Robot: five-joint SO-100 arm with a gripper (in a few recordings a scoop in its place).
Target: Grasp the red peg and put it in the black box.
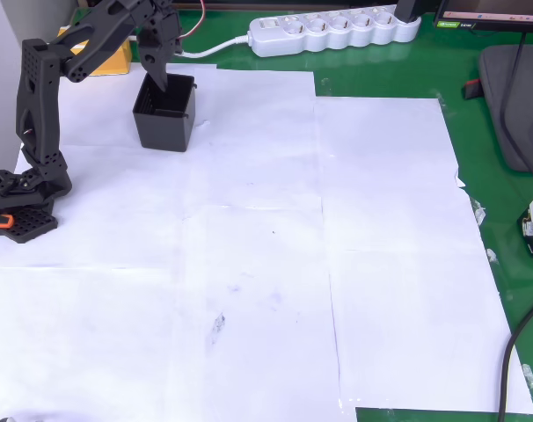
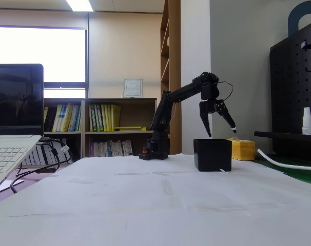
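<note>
**A:** Gripper [image 2: 220, 132] is parked right over the black box [image 2: 212, 155] in the fixed view — fingers spread apart, nothing between them that I can make out. One finger [image 2: 206, 123] points almost straight down at the box's left side, the other [image 2: 228, 119] angles off to the right, its tip above the yellow box [image 2: 243, 149].

**B:** Overhead view agrees? I see the arm [image 1: 40, 97] reaching along the upper left of the frame.

**A:** Yep, the gripper [image 1: 159, 77] dips at the rim of the black box [image 1: 165, 123], upper left on the white paper [image 1: 249, 264]. Inside of the box is too dark to see into though.

**B:** And the red peg?

**A:** Can't spot it on the paper or in the jaws — if it's in the box, the walls and shadow hide it. Can't tell.

**B:** Other stuff?

**A:** White power strip [image 1: 332, 31] along the top edge on the green mat [image 1: 504, 220], laptop [image 2: 12, 138] at the left of the fixed view, bookshelf [image 2: 101, 128] behind.
</note>
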